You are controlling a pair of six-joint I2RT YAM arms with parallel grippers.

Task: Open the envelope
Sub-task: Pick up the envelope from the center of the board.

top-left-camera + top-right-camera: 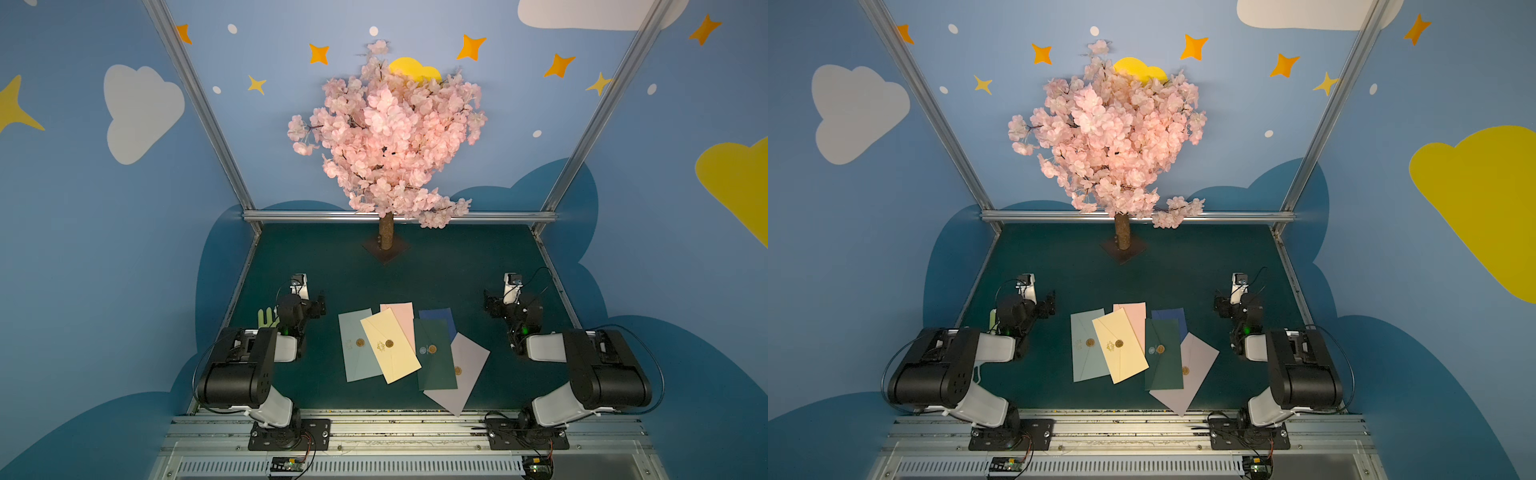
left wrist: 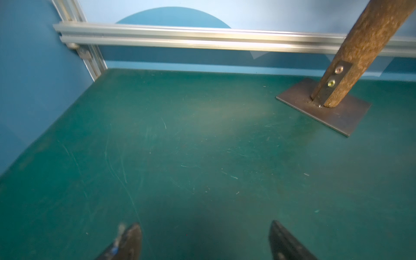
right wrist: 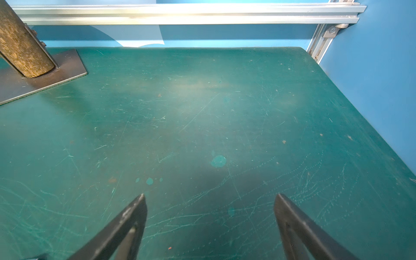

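Nothing of the task is done yet. The envelopes lie fanned and overlapping in the middle of the green mat, between the two arms, and each flap that shows is shut under a round wax seal. The left gripper and right gripper hover over bare mat, jaws spread and empty, well apart from the pile. Choosing an envelope, reaching it and lifting its flap are all left.
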